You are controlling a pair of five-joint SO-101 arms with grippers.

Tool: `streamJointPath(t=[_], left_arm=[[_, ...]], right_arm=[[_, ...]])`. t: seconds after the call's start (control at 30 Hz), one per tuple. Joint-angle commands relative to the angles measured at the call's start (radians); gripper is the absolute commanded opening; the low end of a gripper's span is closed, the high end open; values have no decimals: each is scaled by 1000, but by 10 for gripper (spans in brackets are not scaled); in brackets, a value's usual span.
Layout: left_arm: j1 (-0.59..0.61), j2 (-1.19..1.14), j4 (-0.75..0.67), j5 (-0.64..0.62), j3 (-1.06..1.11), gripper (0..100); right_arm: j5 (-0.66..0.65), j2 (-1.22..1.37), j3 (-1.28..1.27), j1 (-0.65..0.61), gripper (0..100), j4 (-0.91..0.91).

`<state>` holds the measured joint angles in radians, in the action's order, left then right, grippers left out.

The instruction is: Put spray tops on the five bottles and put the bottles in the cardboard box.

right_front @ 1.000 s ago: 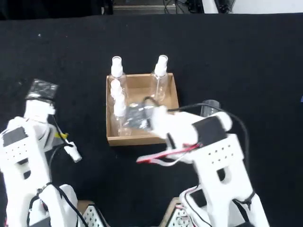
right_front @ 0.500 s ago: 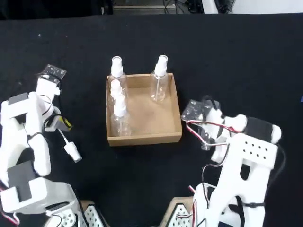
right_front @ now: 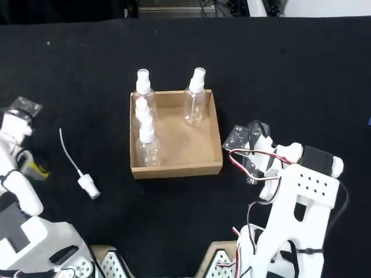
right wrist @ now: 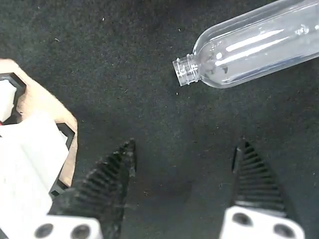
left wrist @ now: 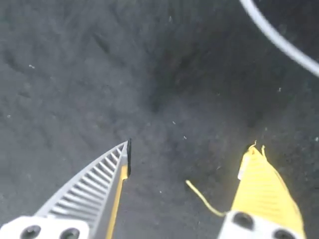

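Jaws open wide and empty on my left gripper [left wrist: 189, 147] and right gripper [right wrist: 186, 144]. Next, I think: grab the white spray top [right_front: 88, 185], lower left, then the topless clear plastic bottle.

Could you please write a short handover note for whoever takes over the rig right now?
Left tool: open, empty, over the bare table.
Right tool: open, empty, above the table near the uncapped bottle, which lies on its side.
Cardboard box: four capped bottles stand inside.
Loose spray top: lies on the table beside the box, on the left arm's side.
Done: four bottles capped and boxed.
Left: cap the fifth bottle and box it.
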<state>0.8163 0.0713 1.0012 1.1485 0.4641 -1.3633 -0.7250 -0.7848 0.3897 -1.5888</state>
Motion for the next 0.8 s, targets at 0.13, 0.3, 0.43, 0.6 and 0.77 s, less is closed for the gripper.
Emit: streamJointPath(t=[0.13,0.3,0.43,0.6,0.77], left_arm=[[-236,5,98,-445,-127,340],[-337,5,17,-483,-27,339],[-286,5,-123,-408,71,339],[-176,5,-190,-373,130,339],[-71,5,-189,-370,157,339]], right_arm=[[0,-28,1,26,283,8],[0,-30,-1,29,283,6],[0,-30,-1,29,283,6],[0,-30,-1,29,283,6],[0,-30,-1,26,283,6]])
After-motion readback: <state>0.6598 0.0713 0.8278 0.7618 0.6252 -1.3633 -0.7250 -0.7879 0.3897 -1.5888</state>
